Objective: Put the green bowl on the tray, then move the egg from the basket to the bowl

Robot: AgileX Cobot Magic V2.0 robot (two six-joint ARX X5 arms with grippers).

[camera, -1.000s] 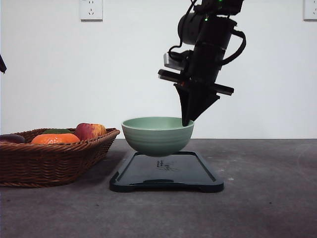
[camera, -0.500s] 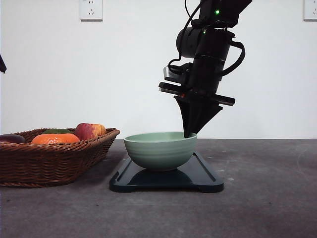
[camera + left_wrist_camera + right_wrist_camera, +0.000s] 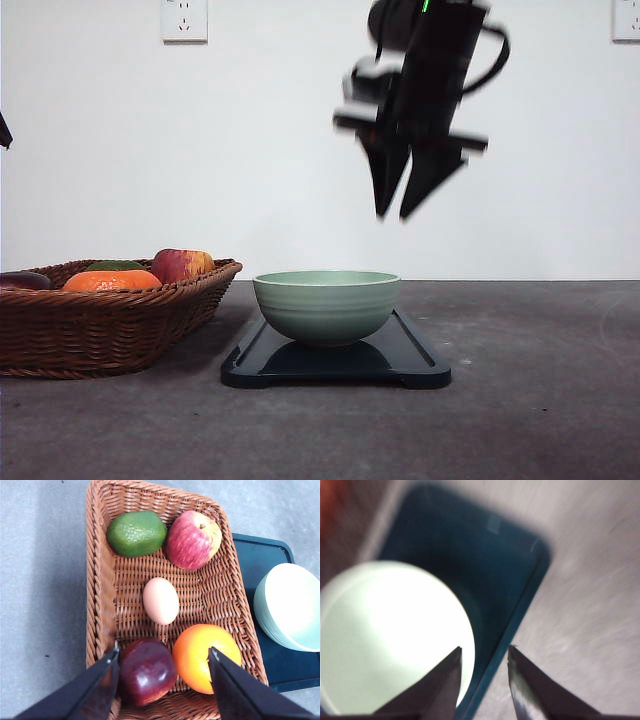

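Green bowl (image 3: 327, 306) sits on tray (image 3: 420, 362); right gripper (image 3: 394, 214) above, jaws released, left gripper (image 3: 164, 656) likewise

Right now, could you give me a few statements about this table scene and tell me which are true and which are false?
1. The green bowl sits on the tray. True.
2. The right gripper is clamped on the bowl's rim. False: it hangs open above the bowl, touching nothing.
3. The egg lies in the basket. True.
4. The egg lies between a banana and a pear. False: around it are an avocado, a red apple, an orange and a dark red plum-like fruit.
5. The left gripper is shut on the egg. False: it is open above the basket, holding nothing.
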